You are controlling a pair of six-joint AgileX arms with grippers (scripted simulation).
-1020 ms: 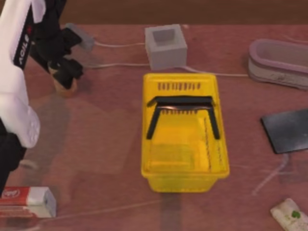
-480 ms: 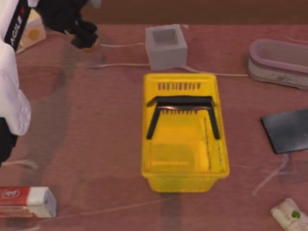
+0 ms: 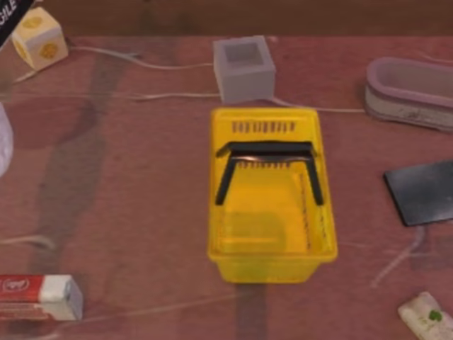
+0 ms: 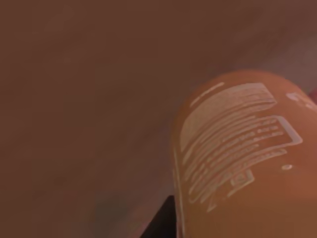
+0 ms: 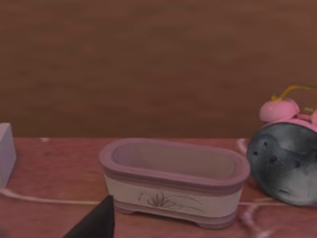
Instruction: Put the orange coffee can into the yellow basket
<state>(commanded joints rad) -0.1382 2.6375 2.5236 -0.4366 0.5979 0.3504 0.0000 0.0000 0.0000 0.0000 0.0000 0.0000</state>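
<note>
From above, the yellow basket [image 3: 271, 205] sat mid-table, handle folded, nothing inside; the left arm showed only at the left edge. The left wrist view had the orange coffee can [image 4: 247, 163] at its lower right, grip state unclear. The right wrist view faced a purple-rimmed tray [image 5: 174, 181].

Orange coffee can [image 4: 247, 163] cut off by the left wrist view's edge; no top showing. Left arm [image 3: 8, 18] mostly out of the top view.

Orange coffee can [image 4: 247, 163] pale-printed; yellow basket [image 3: 272, 265], black handle [image 3: 267, 150].
</note>
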